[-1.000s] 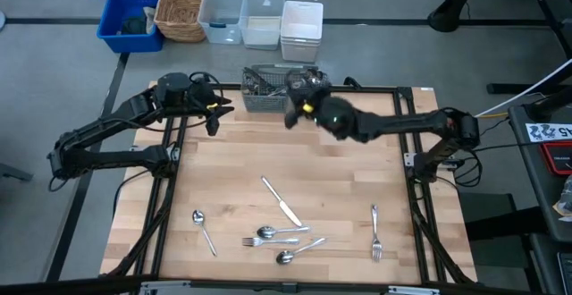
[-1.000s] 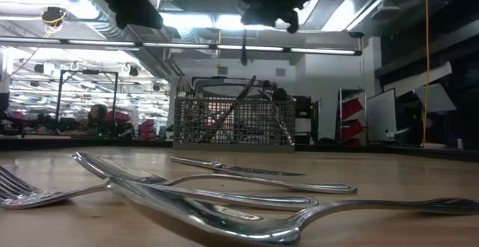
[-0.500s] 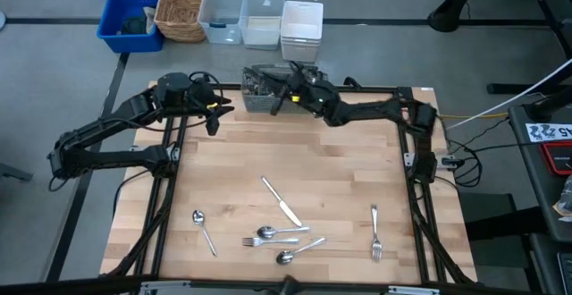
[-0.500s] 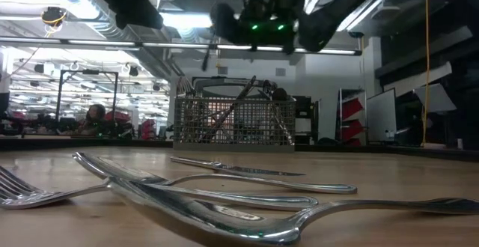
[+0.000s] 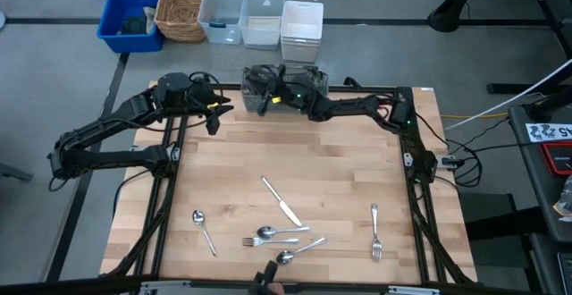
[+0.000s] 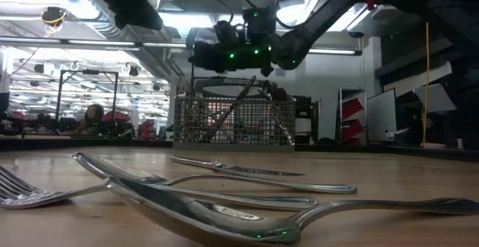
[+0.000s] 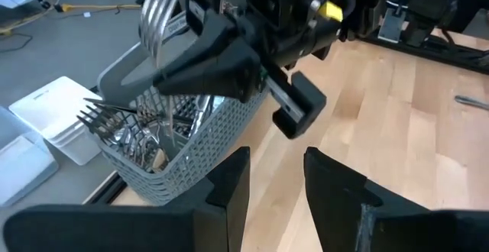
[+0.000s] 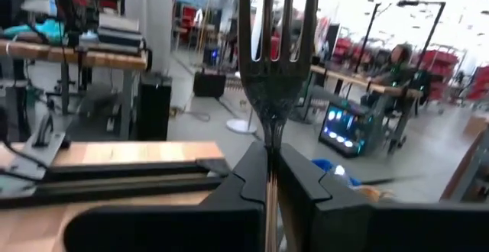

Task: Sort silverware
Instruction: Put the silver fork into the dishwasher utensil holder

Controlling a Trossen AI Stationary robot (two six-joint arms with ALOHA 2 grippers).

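Right arm's fingers with fork, now over basket

Overhead, table-level, two wrist views

Shiny metal fork, wooden table

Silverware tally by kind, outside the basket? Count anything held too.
Spoons on the table: 3
Forks on the table: 2
Table knife: 1
Fork held in right gripper: 1
Total: 7
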